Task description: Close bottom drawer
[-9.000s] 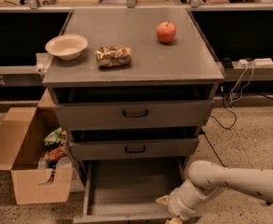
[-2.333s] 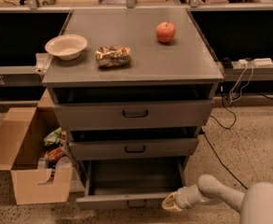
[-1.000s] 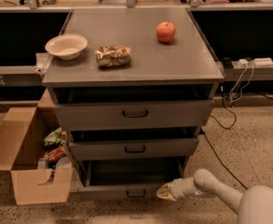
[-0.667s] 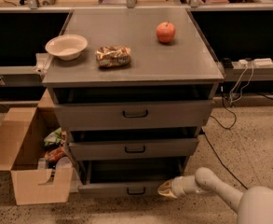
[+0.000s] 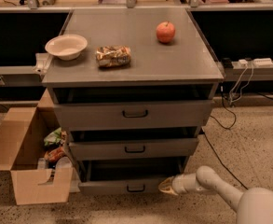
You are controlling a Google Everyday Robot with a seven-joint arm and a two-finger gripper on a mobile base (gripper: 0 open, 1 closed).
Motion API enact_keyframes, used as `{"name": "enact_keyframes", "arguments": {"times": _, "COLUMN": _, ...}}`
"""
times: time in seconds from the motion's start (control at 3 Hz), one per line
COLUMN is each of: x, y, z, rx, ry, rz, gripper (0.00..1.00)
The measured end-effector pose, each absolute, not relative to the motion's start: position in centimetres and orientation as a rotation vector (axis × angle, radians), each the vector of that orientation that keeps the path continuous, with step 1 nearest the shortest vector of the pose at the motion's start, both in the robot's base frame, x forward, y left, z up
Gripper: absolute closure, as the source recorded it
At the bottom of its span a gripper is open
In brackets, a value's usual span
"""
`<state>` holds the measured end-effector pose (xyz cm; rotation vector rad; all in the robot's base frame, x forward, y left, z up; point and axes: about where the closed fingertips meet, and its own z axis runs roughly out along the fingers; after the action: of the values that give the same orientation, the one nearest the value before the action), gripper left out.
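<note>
The bottom drawer (image 5: pixel 126 186) is the lowest, slimmest grey front of the cabinet, with a small black bar handle (image 5: pixel 136 188). It stands out partway, a dark gap above its front. My gripper (image 5: pixel 166 186) is at the end of the white arm coming in from the lower right. Its tip rests against the right end of that drawer front, low near the floor.
Above it sit the middle drawer (image 5: pixel 134 148) and the top drawer (image 5: pixel 134 114), both slightly open. On the cabinet top (image 5: pixel 140 55) are a white bowl (image 5: pixel 66 46), a snack bag (image 5: pixel 113 56) and a red apple (image 5: pixel 166 32). An open cardboard box (image 5: pixel 26 164) stands at the left; cables lie at the right.
The bottom drawer was pulled far out with its tray showing and has slid back in, but is still partly open. My gripper has followed the drawer front inward and down.
</note>
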<state>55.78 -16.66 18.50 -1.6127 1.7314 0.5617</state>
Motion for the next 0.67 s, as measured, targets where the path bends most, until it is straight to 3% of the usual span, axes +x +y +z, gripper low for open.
{"name": "enact_keyframes", "arguments": {"times": 0.67, "x": 56.28, "y": -17.28, "z": 18.1, "rx": -1.605, "ry": 1.745, "rz": 0.512, "gripper": 1.0}}
